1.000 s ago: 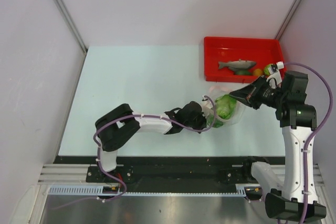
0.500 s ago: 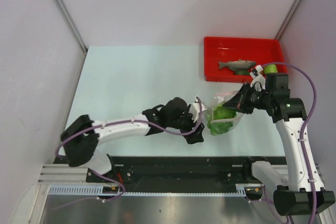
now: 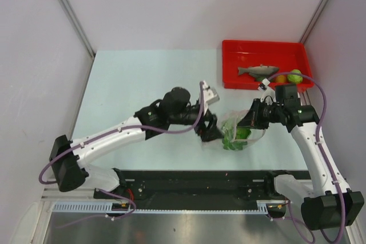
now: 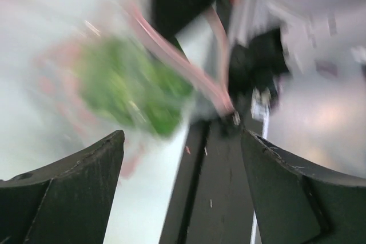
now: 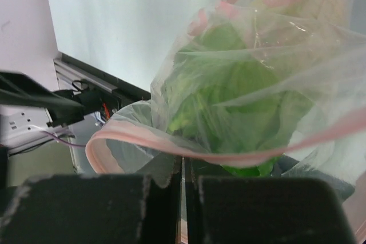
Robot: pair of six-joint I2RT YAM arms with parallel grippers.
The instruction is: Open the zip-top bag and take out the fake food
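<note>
The zip-top bag (image 3: 247,139) hangs just above the table's near edge, with the leafy green fake food (image 3: 233,139) inside it. My right gripper (image 3: 250,120) is shut on the bag's rim beside the pink zip strip (image 5: 171,148); the lettuce (image 5: 240,95) shows through the plastic. My left gripper (image 3: 209,131) stands open just left of the bag and holds nothing. In the blurred left wrist view its fingers (image 4: 68,198) are wide apart, with the green bag (image 4: 131,90) ahead of them. A grey fish (image 3: 258,71), an orange fruit (image 3: 280,79) and a light green fruit (image 3: 295,75) lie in the red tray.
The red tray (image 3: 233,64) sits at the back right of the pale table. The black front rail (image 3: 194,178) runs just below the bag. White walls close in on both sides.
My left gripper has opened and let go of the bag, and its arm has risen. My right gripper has carried the bag left and toward the near edge.
</note>
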